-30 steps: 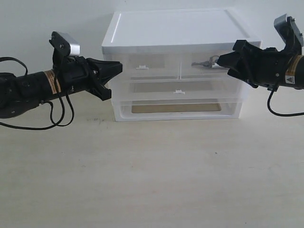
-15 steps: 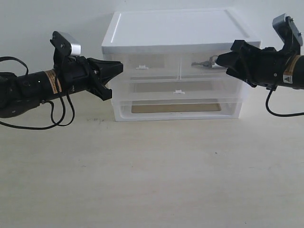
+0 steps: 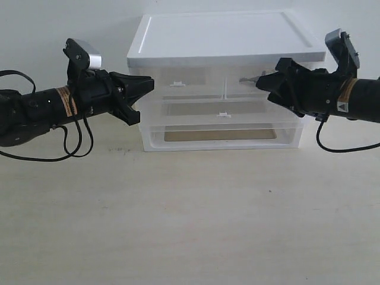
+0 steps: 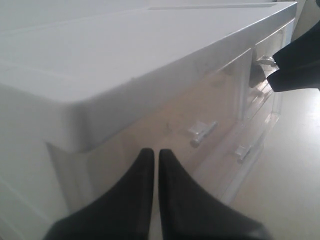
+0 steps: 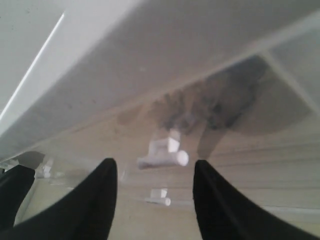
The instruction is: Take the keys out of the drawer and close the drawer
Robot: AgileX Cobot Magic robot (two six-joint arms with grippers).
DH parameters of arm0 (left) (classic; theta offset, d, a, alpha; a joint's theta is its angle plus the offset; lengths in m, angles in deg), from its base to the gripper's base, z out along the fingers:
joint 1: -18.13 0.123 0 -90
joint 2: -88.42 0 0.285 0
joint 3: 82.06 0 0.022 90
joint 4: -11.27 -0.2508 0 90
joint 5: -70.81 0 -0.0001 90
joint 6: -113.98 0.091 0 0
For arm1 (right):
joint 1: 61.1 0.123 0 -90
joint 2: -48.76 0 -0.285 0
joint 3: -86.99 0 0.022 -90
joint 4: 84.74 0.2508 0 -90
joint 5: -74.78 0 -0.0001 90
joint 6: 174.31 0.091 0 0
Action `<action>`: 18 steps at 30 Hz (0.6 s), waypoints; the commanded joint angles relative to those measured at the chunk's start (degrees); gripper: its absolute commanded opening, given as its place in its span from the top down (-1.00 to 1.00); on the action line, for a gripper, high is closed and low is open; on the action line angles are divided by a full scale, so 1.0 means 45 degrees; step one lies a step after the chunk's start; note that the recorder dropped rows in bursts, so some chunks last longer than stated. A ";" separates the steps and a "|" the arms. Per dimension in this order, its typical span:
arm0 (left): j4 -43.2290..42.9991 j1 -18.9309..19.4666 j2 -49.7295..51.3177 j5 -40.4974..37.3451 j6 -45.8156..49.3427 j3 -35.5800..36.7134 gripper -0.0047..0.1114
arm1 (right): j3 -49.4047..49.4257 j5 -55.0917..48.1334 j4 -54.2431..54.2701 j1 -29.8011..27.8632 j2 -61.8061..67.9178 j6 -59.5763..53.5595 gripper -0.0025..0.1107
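Observation:
The white cabinet [image 3: 219, 35] stands at the back. Its right-hand small clear drawer [image 3: 237, 90] looks flush with its left twin. Through the clear front, silver keys [image 3: 248, 78] show inside; in the right wrist view they are only a dark blur [image 5: 210, 105]. My right gripper [image 3: 262, 83] is open just in front of this drawer, and its fingertips straddle the white tab handle [image 5: 162, 152] without touching it. My left gripper [image 3: 149, 84] is shut and empty beside the cabinet's left front corner, near the twin drawer's handle [image 4: 202, 132].
Below the small pair sit two full-width clear drawers, the upper with a white tab [image 3: 224, 114]. The cabinet rests on a pale table [image 3: 190, 214]. A black cable [image 3: 71, 148] loops under the left arm.
My right gripper has moved left and slightly down, from beside the cabinet's right edge to in front of the right-hand drawer. The left arm has stayed put.

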 commanded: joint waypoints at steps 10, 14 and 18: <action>0.0827 0.0004 0.0078 -0.0446 0.0107 -0.0211 0.84 | -0.0674 0.0089 0.0075 -0.0204 -0.0021 -0.0124 0.15; 0.0827 0.0004 0.0078 -0.0470 0.0107 -0.0211 0.84 | -0.0674 0.0267 0.0075 -0.0433 -0.0021 0.0162 0.15; 0.0827 0.0004 0.0078 -0.0470 0.0107 -0.0211 0.84 | -0.0674 0.0977 0.0053 -0.0785 -0.0021 0.0245 0.15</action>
